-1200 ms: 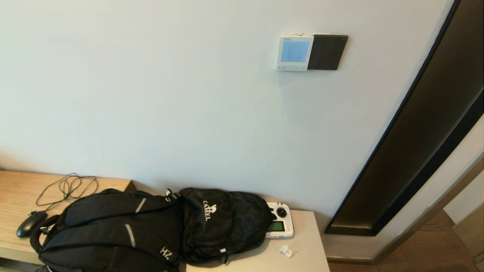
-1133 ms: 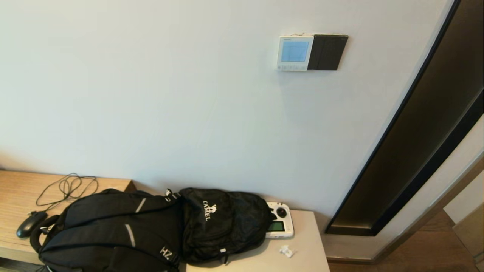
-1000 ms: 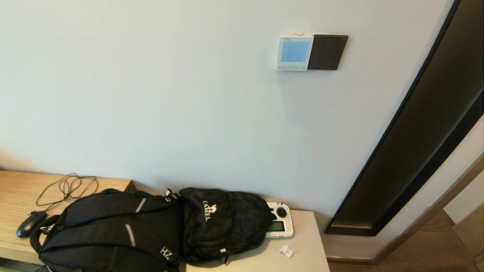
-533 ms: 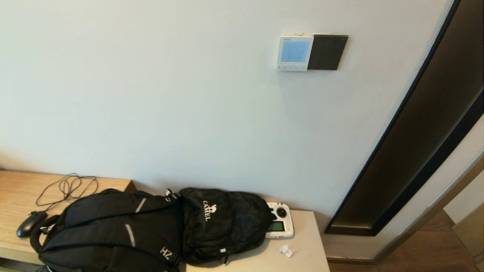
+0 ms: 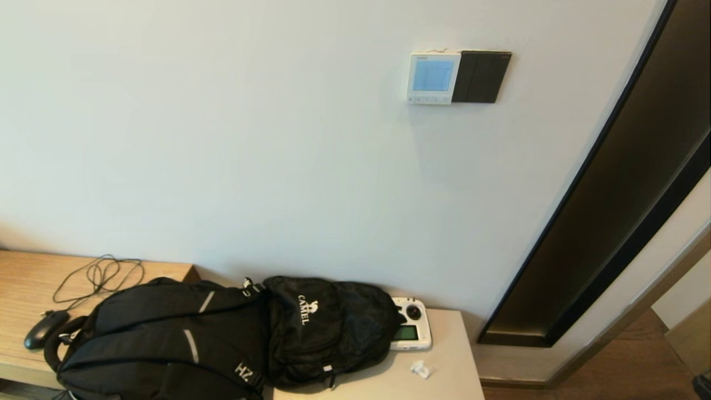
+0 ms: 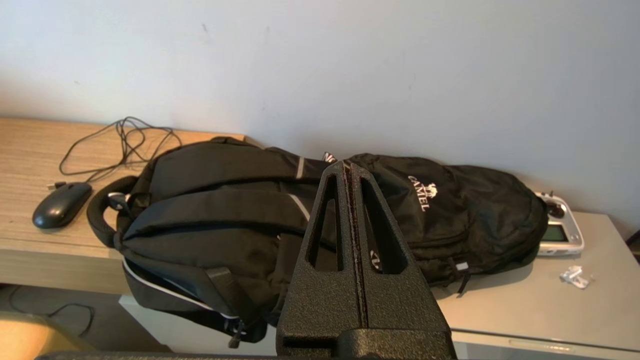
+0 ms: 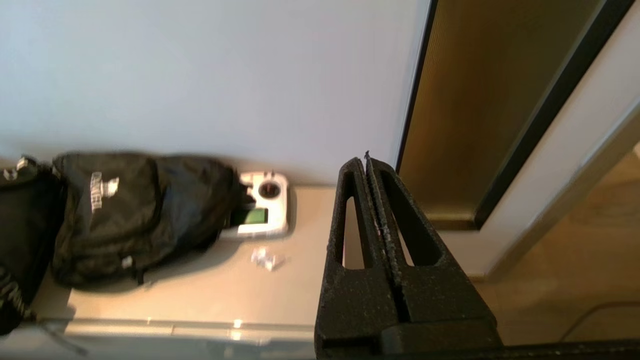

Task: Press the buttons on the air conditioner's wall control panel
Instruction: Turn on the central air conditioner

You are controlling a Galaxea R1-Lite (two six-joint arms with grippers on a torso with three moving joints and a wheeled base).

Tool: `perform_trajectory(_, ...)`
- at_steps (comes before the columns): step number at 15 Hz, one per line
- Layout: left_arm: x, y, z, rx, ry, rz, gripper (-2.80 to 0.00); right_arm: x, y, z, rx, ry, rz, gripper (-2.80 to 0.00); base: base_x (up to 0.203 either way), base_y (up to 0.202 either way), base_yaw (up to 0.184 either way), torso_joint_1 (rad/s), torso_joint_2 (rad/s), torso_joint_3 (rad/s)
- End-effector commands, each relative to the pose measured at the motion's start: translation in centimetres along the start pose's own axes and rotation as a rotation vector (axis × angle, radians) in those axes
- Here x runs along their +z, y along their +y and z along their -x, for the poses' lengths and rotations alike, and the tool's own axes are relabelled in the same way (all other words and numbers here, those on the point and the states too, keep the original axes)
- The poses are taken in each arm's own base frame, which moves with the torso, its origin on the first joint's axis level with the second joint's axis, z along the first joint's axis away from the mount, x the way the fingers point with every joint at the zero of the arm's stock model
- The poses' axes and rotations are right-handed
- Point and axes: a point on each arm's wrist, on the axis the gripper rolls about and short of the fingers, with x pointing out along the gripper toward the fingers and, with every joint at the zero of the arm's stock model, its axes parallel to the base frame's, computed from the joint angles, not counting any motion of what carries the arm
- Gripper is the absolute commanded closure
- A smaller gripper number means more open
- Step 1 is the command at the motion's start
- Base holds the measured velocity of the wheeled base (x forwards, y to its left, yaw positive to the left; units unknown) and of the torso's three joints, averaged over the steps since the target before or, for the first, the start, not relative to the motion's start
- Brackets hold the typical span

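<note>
The air conditioner's wall control panel [image 5: 433, 78] is a small white square with a light-blue screen, high on the wall in the head view. The buttons [image 5: 429, 100] are a pale row along its bottom edge. It does not show in either wrist view. My left gripper [image 6: 348, 165] is shut and empty, in front of the black backpacks. My right gripper [image 7: 365, 160] is shut and empty, in front of and to the right of the grey table. Only a dark tip of the right arm [image 5: 704, 384] shows in the head view, far below the panel.
A plain black plate [image 5: 482, 76] adjoins the panel's right side. Two black backpacks [image 5: 222, 333], a white handheld controller [image 5: 411, 331] and a crumpled wrapper [image 5: 421, 369] lie on the table below. A mouse [image 5: 41, 329] and cable lie left. A dark door frame [image 5: 611, 194] stands right.
A dark tip of the right arm has come into the bottom right corner of the head view. Nothing else has moved.
</note>
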Motion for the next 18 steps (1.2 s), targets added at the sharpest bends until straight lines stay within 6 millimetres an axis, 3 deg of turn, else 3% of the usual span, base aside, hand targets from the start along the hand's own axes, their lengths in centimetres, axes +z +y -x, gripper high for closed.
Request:
perform_trajectory(1, 0.0, 0.0, 0.0, 0.001, -0.001, 0.000, 0.00, 1.1, -0.2, -2.8, -0.004, 0.045, 0.004, 0.00, 0.000, 0.000, 0.000, 0.000, 0.00, 0.000)
perform_trajectory(6, 0.0, 0.0, 0.0, 0.002, -0.002, 0.000, 0.00, 4.6, -0.7, -9.9, -0.022, -0.012, 0.029, 0.00, 0.000, 0.000, 0.000, 0.000, 0.00, 0.000)
perform_trajectory(10, 0.0, 0.0, 0.0, 0.001, -0.002, 0.000, 0.00, 10.4, -0.5, -15.8, -0.067, -0.162, 0.039, 0.00, 0.000, 0.000, 0.000, 0.000, 0.00, 0.000)
perform_trajectory(14, 0.0, 0.0, 0.0, 0.001, -0.001, 0.000, 0.00, 16.3, 3.4, -19.8, -0.042, -0.225, 0.002, 0.00, 0.000, 0.000, 0.000, 0.000, 0.00, 0.000)
perform_trajectory(18, 0.0, 0.0, 0.0, 0.001, -0.001, 0.000, 0.00, 18.2, 7.6, -24.0, -0.008, -0.214, -0.017, 0.00, 0.000, 0.000, 0.000, 0.000, 0.00, 0.000)
